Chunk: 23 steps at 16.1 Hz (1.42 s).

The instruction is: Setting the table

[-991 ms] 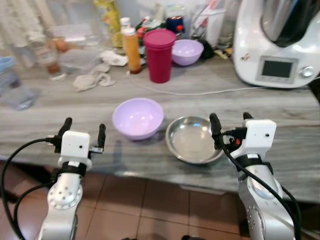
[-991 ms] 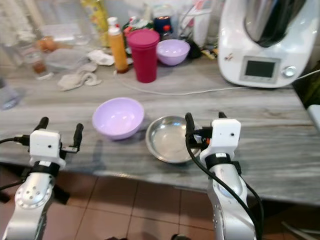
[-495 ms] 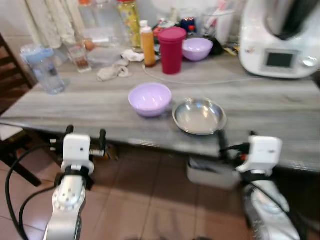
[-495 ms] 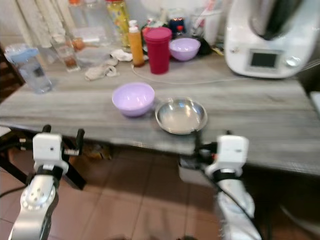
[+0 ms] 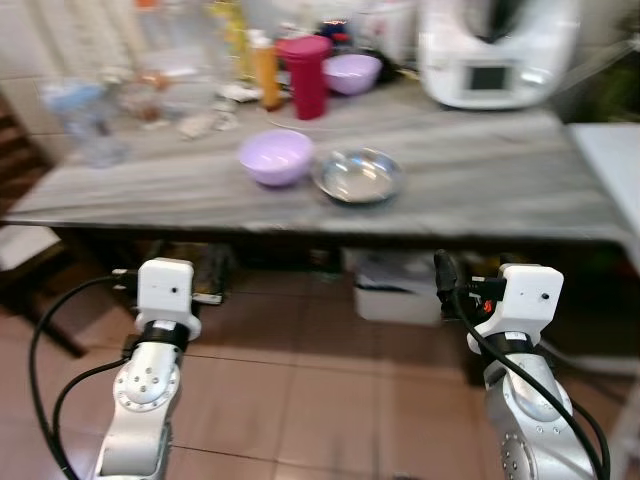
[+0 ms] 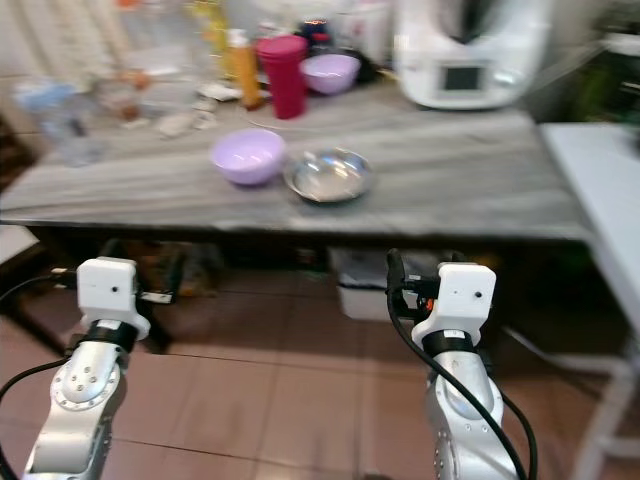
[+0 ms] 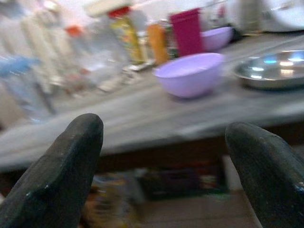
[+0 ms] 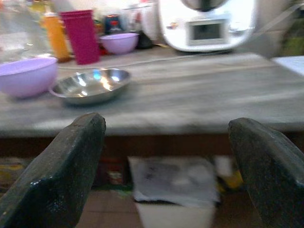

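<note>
We've got a smooth lilac plastic bowl (image 5: 275,157) close beside a shiny round steel dish (image 5: 357,176) on the grey wood-grain worktop (image 5: 480,170). A magenta tumbler (image 5: 304,76) stands at 12 o'clock; both our jaws, left gripper (image 7: 161,161) and right gripper (image 8: 166,166), hang wide apart.

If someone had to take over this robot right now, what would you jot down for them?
Left end effector: open, holding nothing, low in front of the table.
Right end effector: open, holding nothing, same height.
On the table: lilac bowl beside a steel bowl; second lilac bowl at the back by the red tumbler.
Done: nothing visibly set.
Left: step up to the table, lay out the bowls.
</note>
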Available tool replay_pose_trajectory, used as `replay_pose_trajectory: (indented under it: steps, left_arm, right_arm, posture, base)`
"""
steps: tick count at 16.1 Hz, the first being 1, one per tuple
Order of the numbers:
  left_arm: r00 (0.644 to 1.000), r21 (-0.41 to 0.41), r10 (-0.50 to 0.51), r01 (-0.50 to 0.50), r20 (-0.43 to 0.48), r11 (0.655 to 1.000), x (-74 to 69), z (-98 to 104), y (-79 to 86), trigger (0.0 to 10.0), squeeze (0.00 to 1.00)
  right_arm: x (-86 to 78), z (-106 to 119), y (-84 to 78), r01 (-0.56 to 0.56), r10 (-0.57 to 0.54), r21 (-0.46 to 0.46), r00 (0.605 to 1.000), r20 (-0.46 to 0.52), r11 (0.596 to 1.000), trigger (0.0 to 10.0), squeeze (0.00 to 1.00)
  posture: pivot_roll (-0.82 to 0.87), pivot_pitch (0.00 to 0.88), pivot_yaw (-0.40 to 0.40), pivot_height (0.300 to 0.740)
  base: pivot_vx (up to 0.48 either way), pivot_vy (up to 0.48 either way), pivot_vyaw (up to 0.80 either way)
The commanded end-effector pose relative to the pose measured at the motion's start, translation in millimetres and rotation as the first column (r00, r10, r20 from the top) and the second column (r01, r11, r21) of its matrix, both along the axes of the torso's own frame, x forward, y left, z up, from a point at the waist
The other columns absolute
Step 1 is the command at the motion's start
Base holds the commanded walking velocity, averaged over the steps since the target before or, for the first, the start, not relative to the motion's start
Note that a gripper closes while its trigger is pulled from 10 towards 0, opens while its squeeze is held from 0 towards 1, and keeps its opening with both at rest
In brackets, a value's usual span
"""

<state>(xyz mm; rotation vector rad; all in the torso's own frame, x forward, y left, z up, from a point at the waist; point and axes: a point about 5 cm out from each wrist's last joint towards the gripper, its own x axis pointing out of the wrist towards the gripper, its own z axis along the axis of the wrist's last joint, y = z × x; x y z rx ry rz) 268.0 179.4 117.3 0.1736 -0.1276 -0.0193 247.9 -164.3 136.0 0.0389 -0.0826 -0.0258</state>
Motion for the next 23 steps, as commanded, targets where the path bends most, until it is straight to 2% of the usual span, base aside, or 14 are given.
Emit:
replay_pose_trajectory:
  steps: [1, 2, 5, 7, 10, 12, 19, 23]
  left_arm:
    - [0.998, -0.019, -0.006, 0.005, -0.060, 1.000, -4.2, -14, 4.2, 10.0, 0.00]
    - [0.995, -0.077, -0.040, 0.033, -0.095, 0.996, -6.4, -23, 1.9, 10.0, 0.00]
    - [0.991, -0.120, -0.082, 0.070, -0.103, 0.990, -4.3, -26, -3.9, 10.0, 0.00]
    - [0.982, -0.151, -0.145, 0.126, -0.121, 0.980, -6.1, -32, -12.3, 10.0, 0.00]
    - [0.985, -0.116, -0.140, 0.128, -0.099, 0.985, -4.0, -31, -13.8, 10.0, 0.00]
    - [0.983, -0.122, -0.158, 0.146, -0.095, 0.982, -1.3, -29, -18.4, 10.0, 0.00]
    - [0.980, -0.128, -0.177, 0.164, -0.096, 0.978, -0.3, -30, -19.1, 10.0, 0.00]
    - [0.977, -0.123, -0.187, 0.174, -0.100, 0.977, -0.6, -30, -19.0, 10.0, 0.00]
  right_arm:
    - [-0.5, -2, 4.4, -0.008, 0.008, 0.006, 1.000, -0.003, 1.000, 10.0, 0.00]
    - [-1.3, -9, 3.2, 0.006, -0.006, 0.002, 1.000, -0.025, 1.000, 10.0, 0.00]
    - [-2.1, -15, 1.1, 0.007, -0.007, -0.007, 0.999, -0.042, 1.000, 10.0, 0.00]
    - [0.0, -15, 1.4, 0.007, -0.007, -0.004, 0.999, -0.041, 1.000, 10.0, 0.00]
    - [1.8, -17, 2.6, 0.007, -0.007, 0.003, 0.999, -0.050, 1.000, 10.0, 0.00]
    - [3.7, -16, 3.9, 0.001, -0.001, -0.002, 0.999, -0.051, 1.000, 10.0, 0.00]
    - [2.5, -17, 4.4, -0.002, 0.002, -0.007, 0.998, -0.057, 1.000, 10.0, 0.00]
    - [5.4, -18, 5.3, -0.009, 0.008, -0.010, 0.998, -0.057, 1.000, 10.0, 0.00]
  posture:
    - [-0.22, 0.096, 0.100, 0.740]
    - [-0.22, 0.095, 0.097, 0.740]
    - [-0.22, 0.092, 0.087, 0.740]
    - [-0.22, 0.092, 0.083, 0.740]
    - [-0.22, 0.092, 0.076, 0.740]
    - [-0.23, 0.091, 0.074, 0.740]
    - [-0.23, 0.099, 0.076, 0.740]
    - [-0.23, 0.097, 0.083, 0.740]
  base:
    - [0.000, 0.000, 0.00]
    - [0.000, 0.000, 0.00]
    - [0.000, 0.000, 0.00]
    - [0.000, 0.000, 0.00]
    - [0.000, 0.000, 0.00]
    - [0.000, 0.000, -0.58]
    - [0.000, 0.000, -0.66]
    - [0.000, -0.265, -0.12]
